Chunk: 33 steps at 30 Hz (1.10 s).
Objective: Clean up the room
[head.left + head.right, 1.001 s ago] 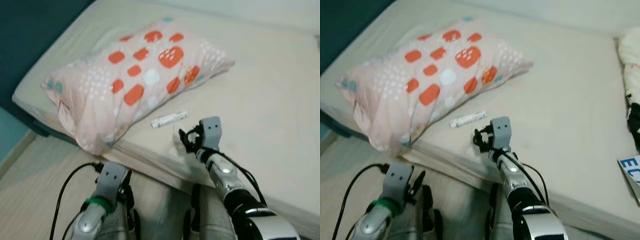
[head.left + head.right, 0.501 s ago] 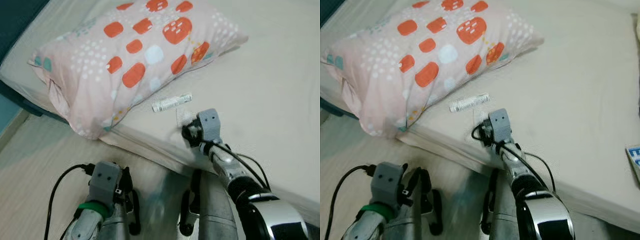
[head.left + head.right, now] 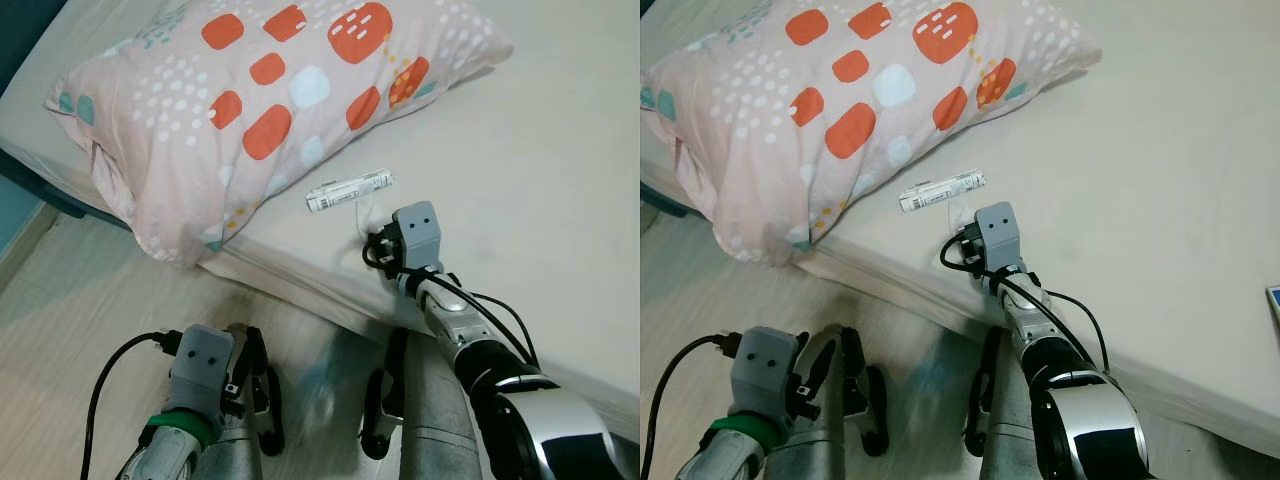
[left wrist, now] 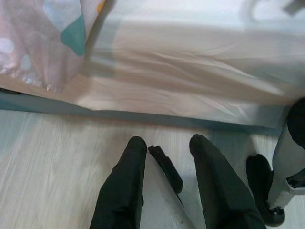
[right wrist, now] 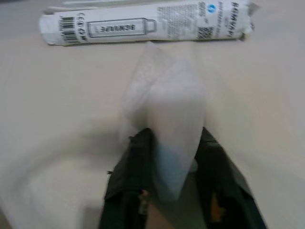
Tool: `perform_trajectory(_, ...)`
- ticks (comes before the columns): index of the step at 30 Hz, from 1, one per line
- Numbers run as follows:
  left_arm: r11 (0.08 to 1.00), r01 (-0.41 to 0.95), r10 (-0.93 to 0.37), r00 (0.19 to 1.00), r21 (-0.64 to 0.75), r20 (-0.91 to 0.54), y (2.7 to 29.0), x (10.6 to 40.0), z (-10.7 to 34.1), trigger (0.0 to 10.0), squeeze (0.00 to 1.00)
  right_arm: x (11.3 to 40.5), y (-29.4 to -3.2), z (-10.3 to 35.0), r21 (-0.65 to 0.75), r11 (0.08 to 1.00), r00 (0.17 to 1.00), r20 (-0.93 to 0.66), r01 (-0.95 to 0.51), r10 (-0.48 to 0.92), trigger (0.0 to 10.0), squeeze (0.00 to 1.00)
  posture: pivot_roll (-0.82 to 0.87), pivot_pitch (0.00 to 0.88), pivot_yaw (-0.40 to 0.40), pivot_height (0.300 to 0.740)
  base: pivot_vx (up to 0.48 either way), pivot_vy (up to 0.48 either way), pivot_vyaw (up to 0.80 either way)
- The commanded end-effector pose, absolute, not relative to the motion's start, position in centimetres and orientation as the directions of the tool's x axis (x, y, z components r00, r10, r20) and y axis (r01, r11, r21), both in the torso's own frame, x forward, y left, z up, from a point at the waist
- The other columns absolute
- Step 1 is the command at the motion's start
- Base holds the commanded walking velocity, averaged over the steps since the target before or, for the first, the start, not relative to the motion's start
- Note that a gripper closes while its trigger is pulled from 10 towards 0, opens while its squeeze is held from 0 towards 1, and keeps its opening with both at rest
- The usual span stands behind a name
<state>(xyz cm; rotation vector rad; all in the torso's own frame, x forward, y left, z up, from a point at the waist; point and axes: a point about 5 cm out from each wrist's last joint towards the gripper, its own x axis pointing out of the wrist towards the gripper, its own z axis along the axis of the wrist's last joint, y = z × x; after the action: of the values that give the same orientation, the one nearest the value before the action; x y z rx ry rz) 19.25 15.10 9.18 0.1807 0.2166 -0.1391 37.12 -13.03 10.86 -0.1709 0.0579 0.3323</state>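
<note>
Open around a thin, translucent white scrap of plastic wrapper (image 5: 171,143), my right gripper (image 5: 174,157) rests low on the cream-sheeted mattress (image 3: 540,170), near its front edge. Both black fingers (image 5: 131,167) are apart, on either side of the scrap's lower end, and the rest of it stands up between them in a soft peak. I think it is a torn bit of film, though the wrist view is too blurred to be sure.

Just beyond the peak, at twelve o'clock from my jaws, lies a small white cylindrical tube with black printed label text (image 3: 348,190). It lies flat on the sheet, crosswise to my fingers, close to the scrap's tip, but I cannot tell whether they touch. From my head camera the tube sits at about eleven o'clock from my right gripper (image 3: 378,250), and a large pink pillow with orange and white spots (image 3: 250,110) lies beyond it, toward ten o'clock, overhanging the mattress edge.

My left gripper (image 4: 167,157) hangs idle down by the pale wooden floor (image 4: 52,157), its two fingers apart with nothing between them.
</note>
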Motion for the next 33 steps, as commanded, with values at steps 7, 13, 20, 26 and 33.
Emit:
perform_trajectory(7,0.976,0.157,-0.111,0.955,0.153,-0.274,15.0,19.4,8.4,10.0,0.00,36.4,-13.2,9.5,-0.131,0.925,0.931,-0.130,-0.356,0.340,0.0,0.00,0.24,0.373,0.050,0.606,0.000,0.000,0.00)
perform_trajectory(13,0.975,0.161,-0.118,0.959,0.153,-0.258,14.8,20.5,8.1,10.0,0.00,36.4,-13.5,9.8,-0.111,0.932,0.938,-0.082,-0.344,0.337,0.0,0.00,0.21,0.290,0.024,0.606,0.000,0.000,0.00)
perform_trajectory(20,0.974,0.170,-0.139,0.970,0.153,-0.198,14.7,23.5,8.3,10.0,0.00,34.9,-15.0,9.2,-0.064,0.957,0.958,0.028,-0.283,0.285,2.2,0.00,0.09,0.060,-0.040,0.606,0.000,0.000,0.00)
perform_trajectory(26,0.974,0.171,-0.143,0.973,0.152,-0.180,15.2,24.2,8.7,10.0,0.00,33.8,-15.2,8.4,-0.019,0.962,0.960,0.052,-0.273,0.274,10.0,0.00,0.06,0.025,-0.040,0.606,0.000,0.000,0.00)
perform_trajectory(33,0.973,0.103,-0.100,0.995,0.205,-0.026,16.6,26.0,11.9,10.0,0.00,29.8,-16.0,6.8,0.090,0.981,0.981,0.115,-0.170,0.159,10.0,0.00,-0.02,0.000,-0.017,0.606,0.000,0.000,0.00)
